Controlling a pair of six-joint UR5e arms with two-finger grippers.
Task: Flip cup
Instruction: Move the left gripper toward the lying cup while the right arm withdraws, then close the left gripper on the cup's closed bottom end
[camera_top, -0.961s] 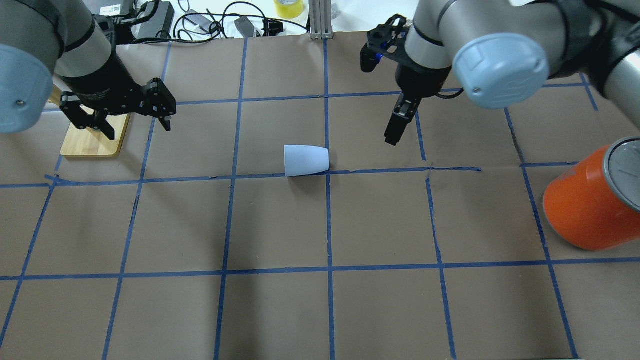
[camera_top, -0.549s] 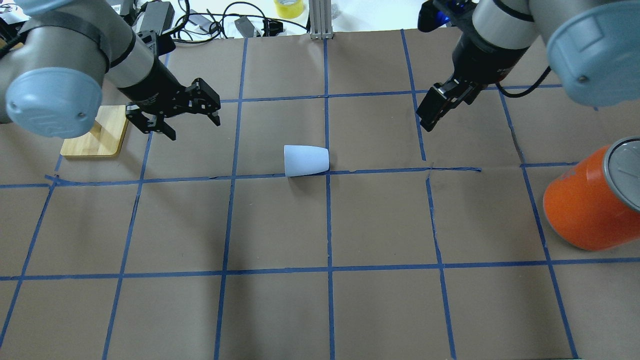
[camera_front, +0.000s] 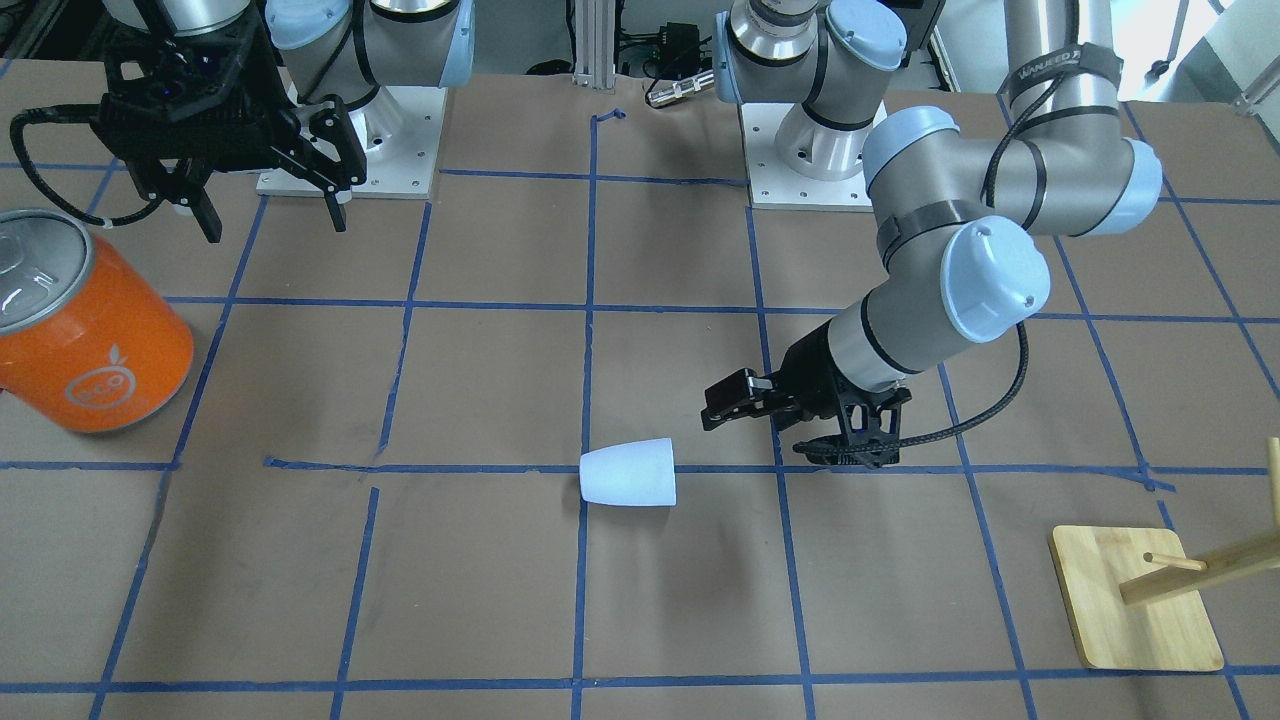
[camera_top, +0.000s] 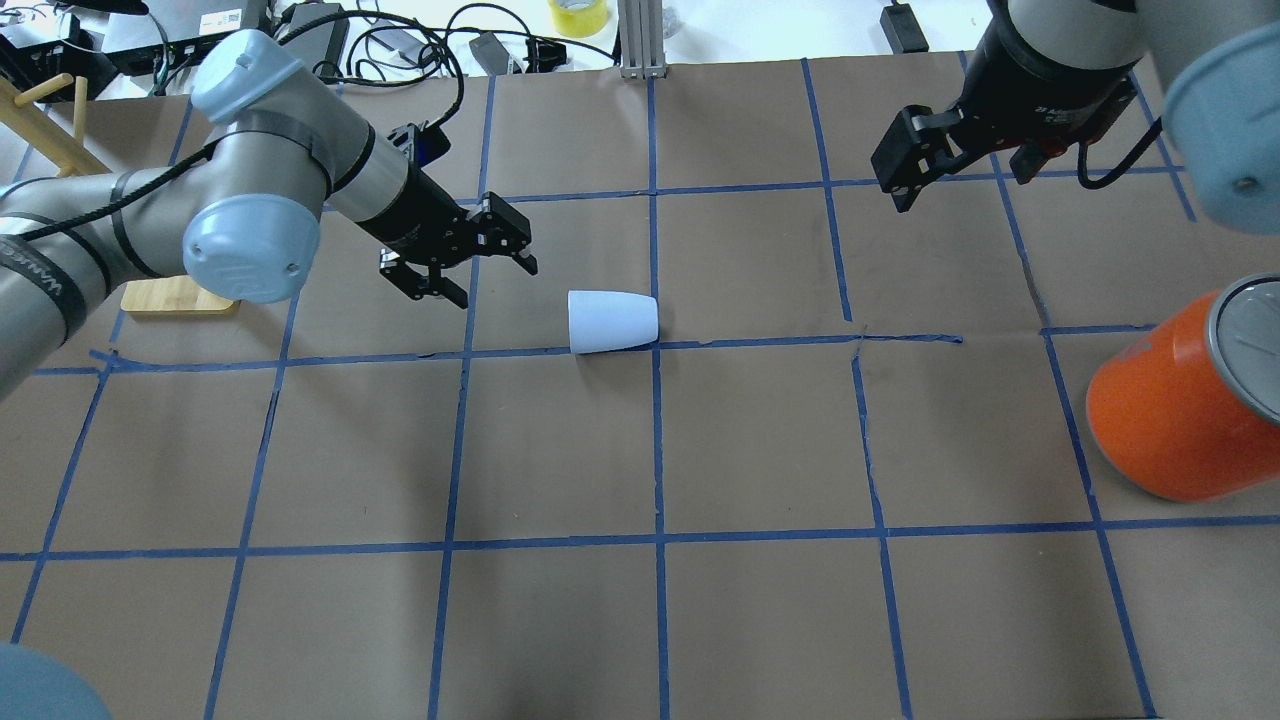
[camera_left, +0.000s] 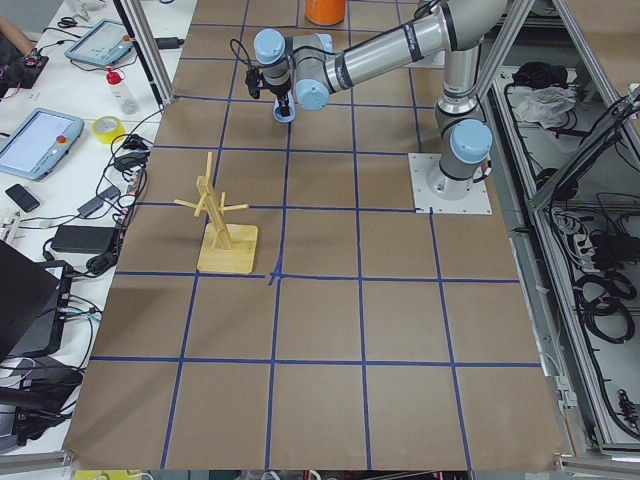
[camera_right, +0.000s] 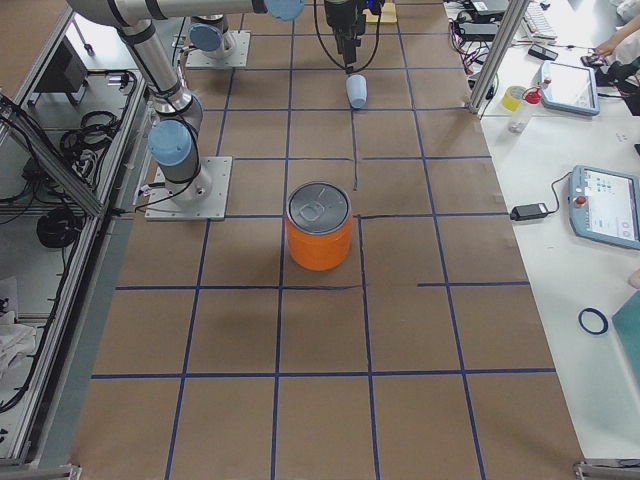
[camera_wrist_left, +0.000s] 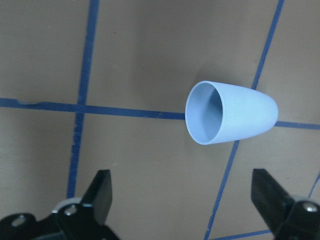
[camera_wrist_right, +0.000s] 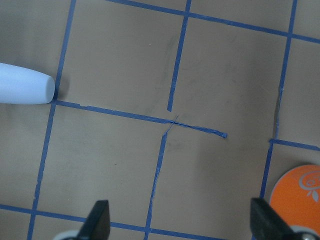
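Lying sideways, smooth matte tapered cup (camera_top: 612, 321), left pincer (camera_top: 495, 284) released nearby, right pincer (camera_front: 275, 229) released

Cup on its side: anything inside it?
Nothing visible. The left wrist view looks into the cup mouth and shows only bare inner wall. The deepest part, near its base, is shadowed.

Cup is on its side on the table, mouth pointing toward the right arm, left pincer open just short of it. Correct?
One error: the mouth of the cup points toward the left arm, not the right. The left wrist view looks straight into the opening. The rest holds: it lies on its side, with the left pincer open and short of it.
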